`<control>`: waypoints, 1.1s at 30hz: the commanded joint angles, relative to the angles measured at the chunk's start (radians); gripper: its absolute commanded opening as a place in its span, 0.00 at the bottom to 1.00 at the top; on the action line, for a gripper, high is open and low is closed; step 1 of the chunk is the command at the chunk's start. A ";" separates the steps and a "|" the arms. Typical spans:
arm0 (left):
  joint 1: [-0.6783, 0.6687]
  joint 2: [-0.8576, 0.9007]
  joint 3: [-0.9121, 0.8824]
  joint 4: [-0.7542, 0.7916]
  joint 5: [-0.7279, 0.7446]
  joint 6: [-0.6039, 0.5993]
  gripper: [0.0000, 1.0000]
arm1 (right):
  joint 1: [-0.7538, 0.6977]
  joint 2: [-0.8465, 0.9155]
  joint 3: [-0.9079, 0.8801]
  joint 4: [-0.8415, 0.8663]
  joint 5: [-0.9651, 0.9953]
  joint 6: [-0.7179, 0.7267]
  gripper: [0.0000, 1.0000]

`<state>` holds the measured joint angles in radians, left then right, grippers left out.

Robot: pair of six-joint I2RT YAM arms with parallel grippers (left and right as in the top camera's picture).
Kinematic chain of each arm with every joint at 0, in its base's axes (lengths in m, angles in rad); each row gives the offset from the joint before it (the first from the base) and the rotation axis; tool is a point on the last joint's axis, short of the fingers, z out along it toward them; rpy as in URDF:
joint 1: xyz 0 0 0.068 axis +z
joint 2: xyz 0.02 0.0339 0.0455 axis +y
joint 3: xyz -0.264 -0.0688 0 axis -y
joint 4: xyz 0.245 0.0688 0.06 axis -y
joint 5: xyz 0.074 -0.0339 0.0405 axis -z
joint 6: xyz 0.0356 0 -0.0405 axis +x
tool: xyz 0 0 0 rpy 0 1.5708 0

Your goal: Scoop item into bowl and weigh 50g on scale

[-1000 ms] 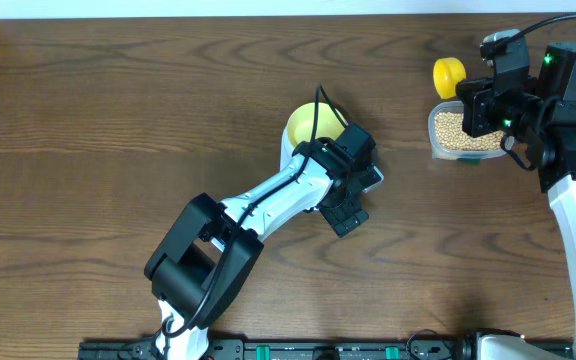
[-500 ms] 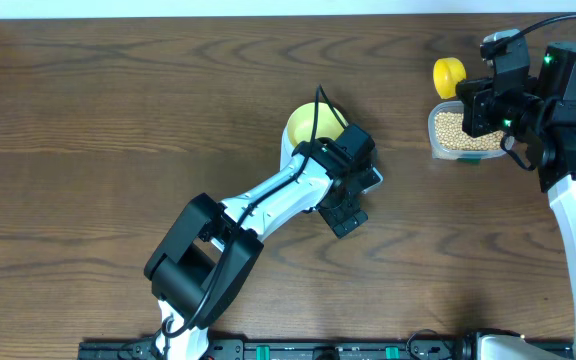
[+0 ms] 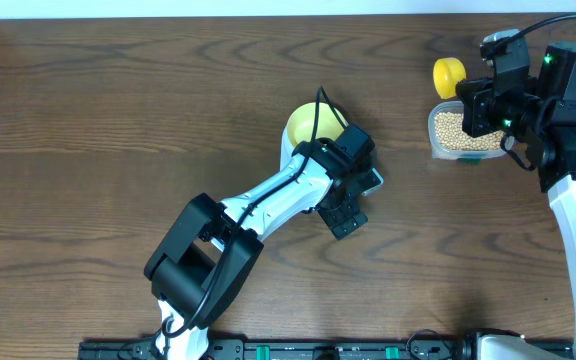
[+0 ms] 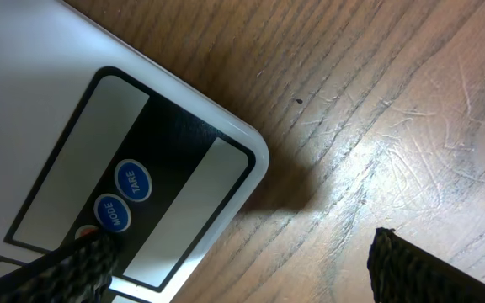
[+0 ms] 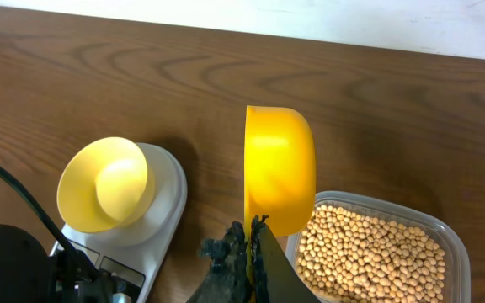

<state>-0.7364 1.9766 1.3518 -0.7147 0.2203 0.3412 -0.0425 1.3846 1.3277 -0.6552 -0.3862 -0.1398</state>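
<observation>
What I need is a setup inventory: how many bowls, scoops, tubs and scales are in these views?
Pale-yellow bowl: 1
Yellow scoop: 1
Clear tub of beans: 1
White kitchen scale: 1
Total: 4

Table top and what rests on it

Dark wood-grain table (image 3: 108,120) fills the overhead frame. White scale (image 5: 168,189) stands on it near frame centre, partly hidden. Clear plastic tub (image 3: 432,140) stands at upper right, well apart from the scale. Fine scratches mark the wood beside the scale's front corner.
</observation>
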 commanded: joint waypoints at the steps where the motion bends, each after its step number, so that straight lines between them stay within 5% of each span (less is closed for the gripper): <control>1: 0.017 0.043 -0.006 0.005 0.030 0.013 0.98 | -0.001 0.002 0.018 0.000 -0.009 -0.015 0.01; 33: 0.020 0.081 -0.006 0.025 -0.031 0.021 0.98 | -0.001 0.003 0.018 -0.003 -0.009 -0.015 0.01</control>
<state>-0.7273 1.9850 1.3575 -0.6949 0.2070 0.3450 -0.0425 1.3846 1.3277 -0.6586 -0.3862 -0.1402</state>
